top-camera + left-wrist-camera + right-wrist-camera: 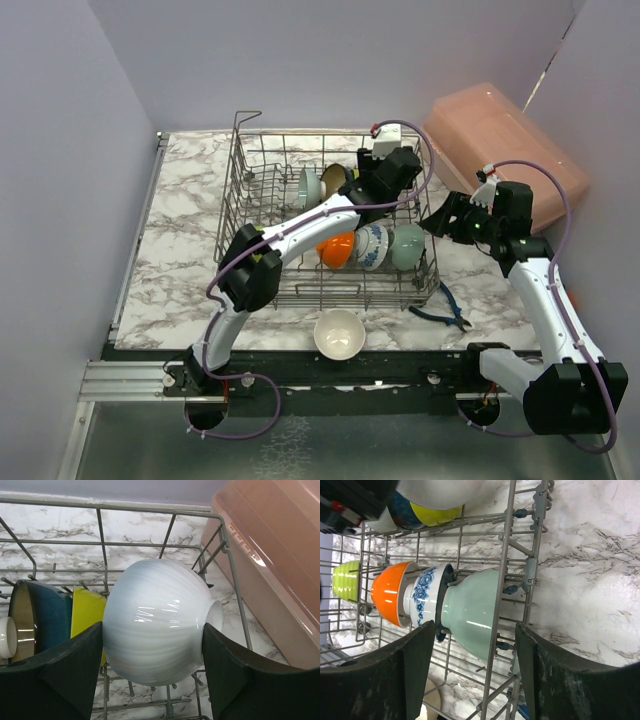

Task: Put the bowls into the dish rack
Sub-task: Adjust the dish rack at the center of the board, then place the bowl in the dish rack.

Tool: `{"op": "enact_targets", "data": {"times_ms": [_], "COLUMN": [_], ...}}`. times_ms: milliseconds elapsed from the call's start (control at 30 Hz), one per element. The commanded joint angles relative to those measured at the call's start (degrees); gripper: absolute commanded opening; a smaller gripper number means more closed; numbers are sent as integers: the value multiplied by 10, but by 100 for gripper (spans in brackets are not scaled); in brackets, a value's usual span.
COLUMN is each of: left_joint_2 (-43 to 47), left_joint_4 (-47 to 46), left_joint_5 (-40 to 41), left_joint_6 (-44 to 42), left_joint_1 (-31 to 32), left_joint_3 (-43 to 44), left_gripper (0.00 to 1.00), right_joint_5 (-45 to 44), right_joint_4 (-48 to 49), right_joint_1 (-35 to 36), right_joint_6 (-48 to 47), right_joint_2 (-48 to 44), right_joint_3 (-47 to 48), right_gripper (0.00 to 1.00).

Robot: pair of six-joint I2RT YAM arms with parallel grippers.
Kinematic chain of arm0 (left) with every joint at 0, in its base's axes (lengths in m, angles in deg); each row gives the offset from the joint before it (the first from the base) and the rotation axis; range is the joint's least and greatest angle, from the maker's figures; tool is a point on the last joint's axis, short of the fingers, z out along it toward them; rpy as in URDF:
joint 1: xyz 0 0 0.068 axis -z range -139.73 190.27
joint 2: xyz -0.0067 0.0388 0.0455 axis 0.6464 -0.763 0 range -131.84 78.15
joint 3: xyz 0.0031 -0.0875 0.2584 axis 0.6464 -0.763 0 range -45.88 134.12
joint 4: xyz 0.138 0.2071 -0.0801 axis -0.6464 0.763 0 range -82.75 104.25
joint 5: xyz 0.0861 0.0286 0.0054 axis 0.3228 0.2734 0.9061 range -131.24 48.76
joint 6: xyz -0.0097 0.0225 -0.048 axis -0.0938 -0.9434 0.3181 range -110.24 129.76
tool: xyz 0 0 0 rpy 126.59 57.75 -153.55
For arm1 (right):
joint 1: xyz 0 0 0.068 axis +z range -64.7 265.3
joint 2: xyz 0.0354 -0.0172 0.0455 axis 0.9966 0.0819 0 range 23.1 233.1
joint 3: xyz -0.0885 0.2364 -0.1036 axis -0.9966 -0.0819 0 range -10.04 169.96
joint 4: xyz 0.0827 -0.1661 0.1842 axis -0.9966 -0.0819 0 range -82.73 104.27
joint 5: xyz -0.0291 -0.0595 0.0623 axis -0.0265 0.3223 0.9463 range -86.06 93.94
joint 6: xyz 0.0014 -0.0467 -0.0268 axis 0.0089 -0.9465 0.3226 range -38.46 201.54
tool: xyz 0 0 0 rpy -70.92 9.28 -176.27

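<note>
In the top view, the left arm (300,225) is stretched from its base diagonally over the dish rack (245,215). The left gripper (385,175) is set above the basket's far right part. The right arm (545,285) is raised and bent, and the right gripper (447,215) is turned toward the rack's right wall from outside. What the left gripper carries is hidden by the wrist here. Three bowls are counted on edge in a row at the front right: the mint green bowl (408,245), the blue-patterned bowl (372,246) and the orange bowl (337,250), the last partly covered by the arm. Two more are made out farther back, too small to name. One cream bowl (339,333) is seen upright on the tabletop (180,230) just before the rack. One pair of blue-handled pliers (440,312) lies to its right, and one pink box (500,150) lies beyond.

In the left wrist view, a white bowl (160,620) is gripped by its sides between the jaws, tipped with its foot to the right, inside the rack. Behind it a dark teal bowl (42,620) and a yellow bowl (87,612) are stood on edge, both partly hidden. A white rim at far left is cut off.

In the right wrist view, the jaws are spread wide with nothing between them. Four bowls are counted in a row behind the rack wall; a lime green bowl (345,577) is the last.
</note>
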Motion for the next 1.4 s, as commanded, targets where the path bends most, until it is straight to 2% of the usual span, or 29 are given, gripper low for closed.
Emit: {"op": "enact_targets", "data": {"times_ms": [0, 700, 767, 867, 900, 1233, 1367], "left_joint_2": [-23, -74, -77, -77, -77, -62, -58], "left_joint_4": [-31, -31, -31, -32, -33, -39, -39], "left_joint_5": [15, 74, 67, 45, 35, -45, -52], "left_joint_6": [17, 2, 5, 9, 10, 27, 28], "left_joint_1": [7, 29, 29, 29, 29, 29, 29], "left_joint_3": [2, 18, 18, 18, 18, 23, 19], "left_gripper": [0, 2, 15, 41, 46, 81, 87], "right_joint_5": [-16, -11, -9, -9, -8, -6, -6], "right_joint_4": [-11, 0, 0, 0, 0, 1, 0], "right_joint_1": [3, 2, 3, 2, 2, 3, 2], "right_joint_6": [-8, -8, -9, -9, -10, -10, -10], "right_joint_2": [-8, -9, -9, -9, -8, -8, -8], "right_joint_3": [8, -3, -3, -2, -2, -1, 0], "right_gripper": [70, 70, 70, 70, 70, 70, 70]}}
